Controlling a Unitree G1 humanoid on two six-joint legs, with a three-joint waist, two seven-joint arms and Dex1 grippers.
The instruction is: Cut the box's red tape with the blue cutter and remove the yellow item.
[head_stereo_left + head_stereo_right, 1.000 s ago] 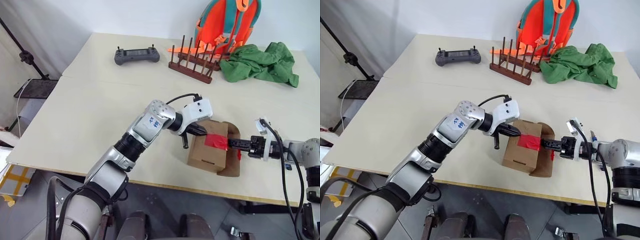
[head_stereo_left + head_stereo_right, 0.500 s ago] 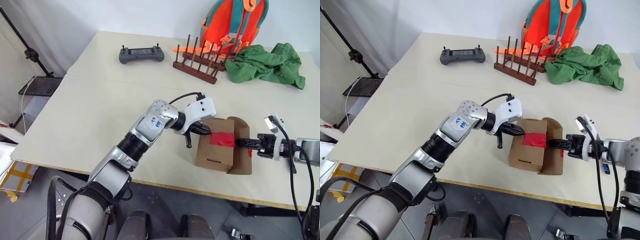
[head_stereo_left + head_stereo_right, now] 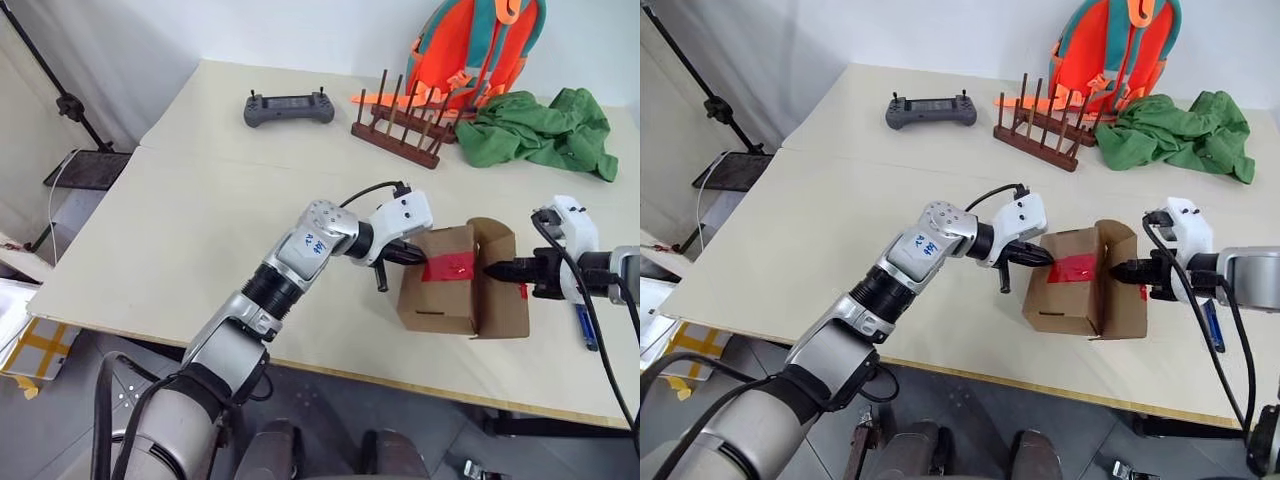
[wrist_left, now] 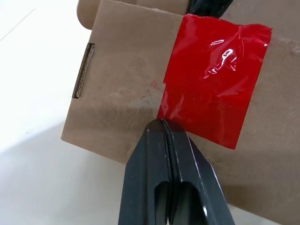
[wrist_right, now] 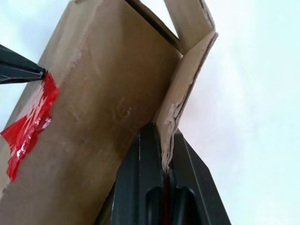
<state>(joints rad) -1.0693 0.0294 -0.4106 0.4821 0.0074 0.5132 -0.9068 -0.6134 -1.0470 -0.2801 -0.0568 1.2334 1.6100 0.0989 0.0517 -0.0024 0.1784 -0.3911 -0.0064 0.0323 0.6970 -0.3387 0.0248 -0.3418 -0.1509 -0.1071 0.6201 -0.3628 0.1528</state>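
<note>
The brown box (image 3: 440, 300) stands near the table's front edge, with the red tape (image 3: 447, 267) across its top. My left gripper (image 4: 161, 123) is shut and empty. Its tips rest on the box top at the edge of the tape (image 4: 213, 79). My right gripper (image 5: 164, 138) is shut on the edge of the box's flap (image 3: 497, 280), which stands upright on the box's right side. The blue cutter (image 3: 585, 328) lies on the table to the right of the box, beneath my right arm. The yellow item is hidden.
At the back of the table are a grey controller (image 3: 288, 107), a wooden peg rack (image 3: 400, 130), a green cloth (image 3: 540, 128) and an orange backpack (image 3: 475, 45). The table's front edge (image 3: 330, 365) runs just in front of the box.
My right gripper closed on the flap and rose, swinging the flap from lying outwards to upright. The left gripper stayed on the box top. The camera shifted.
</note>
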